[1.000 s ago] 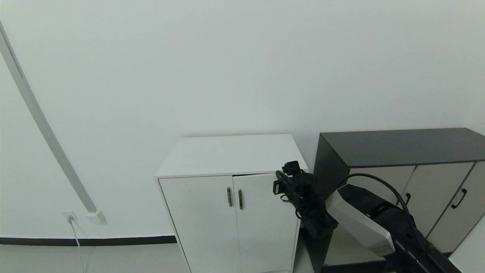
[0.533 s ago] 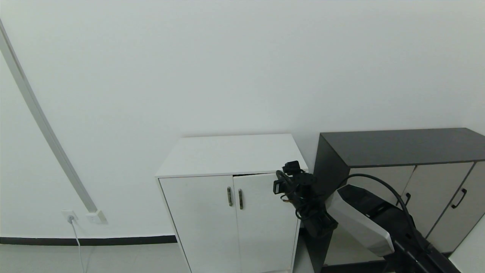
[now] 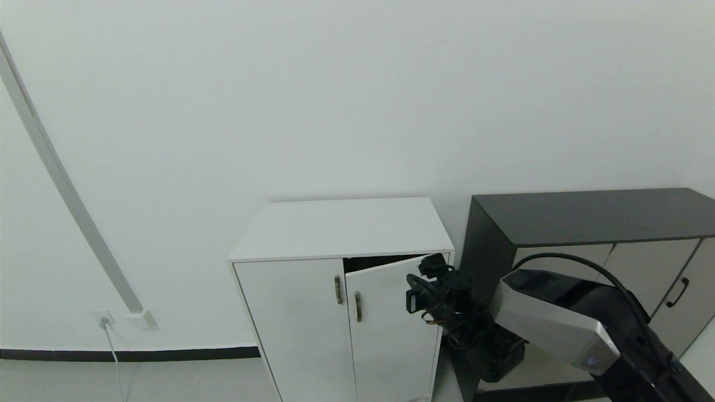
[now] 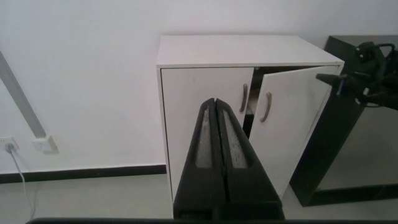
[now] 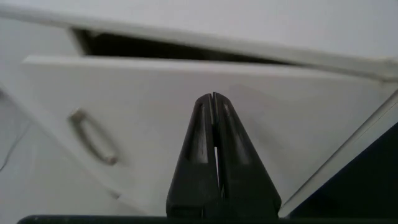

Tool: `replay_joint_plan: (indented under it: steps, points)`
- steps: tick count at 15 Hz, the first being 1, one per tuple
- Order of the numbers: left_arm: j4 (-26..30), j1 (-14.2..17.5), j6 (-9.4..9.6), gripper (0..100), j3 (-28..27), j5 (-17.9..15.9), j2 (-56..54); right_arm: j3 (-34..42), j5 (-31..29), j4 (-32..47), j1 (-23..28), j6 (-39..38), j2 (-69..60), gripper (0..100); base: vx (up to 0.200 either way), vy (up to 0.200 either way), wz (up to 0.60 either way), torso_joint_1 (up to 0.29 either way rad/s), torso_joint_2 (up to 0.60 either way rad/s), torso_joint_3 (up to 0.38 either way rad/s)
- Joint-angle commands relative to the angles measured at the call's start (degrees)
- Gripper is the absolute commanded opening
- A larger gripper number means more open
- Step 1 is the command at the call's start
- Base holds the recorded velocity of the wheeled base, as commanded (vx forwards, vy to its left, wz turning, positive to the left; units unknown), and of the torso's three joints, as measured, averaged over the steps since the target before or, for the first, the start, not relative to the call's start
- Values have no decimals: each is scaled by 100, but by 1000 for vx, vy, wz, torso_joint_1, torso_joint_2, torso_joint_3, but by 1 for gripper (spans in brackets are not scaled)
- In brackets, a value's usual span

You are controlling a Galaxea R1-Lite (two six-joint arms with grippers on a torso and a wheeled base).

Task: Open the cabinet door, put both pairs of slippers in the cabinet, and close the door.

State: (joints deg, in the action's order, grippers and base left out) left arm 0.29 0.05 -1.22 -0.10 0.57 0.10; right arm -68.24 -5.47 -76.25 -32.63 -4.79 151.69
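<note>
Ajar cabinet door [image 5: 143,106] stands just beyond the closed right pincer [image 5: 213,99]

A plain white wall [image 3: 357,100] forms the back, crossed on the left by a slanting pale grey cable duct [image 3: 61,184] ending near a white wall socket [image 3: 102,319] with a grey cord [image 3: 114,357]; a black skirting strip [image 3: 128,354] meets the pale grey floor [image 3: 111,382], and a black-topped sideboard with grey doors [image 3: 592,215] stands at the right
</note>
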Motion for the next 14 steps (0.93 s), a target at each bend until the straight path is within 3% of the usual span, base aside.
replay_joint_plan:
  steps: [1,4,6,10,14]
  points:
    - [6,4,-1,0,1,-5,-1,1463,451,-426,-340,-13,-913,0,0,0,0,0,0,0]
    - [6,4,8,0,-8,-5,-1,2799,785,-1050,-560,-4,-1282,0,67,0,0,1,1,-1]
    - [6,4,8,0,1,-13,-1,3133,785,-1252,-586,13,-1273,0,200,0,0,-12,0,5]
    - [6,4,-1,0,1,-5,-1,3414,969,-1252,-753,31,-1256,0,50,0,0,1,-2,2]
    - [-3,4,8,0,1,-5,-1,2904,978,-1120,-762,31,-948,0,0,0,0,0,0,0]
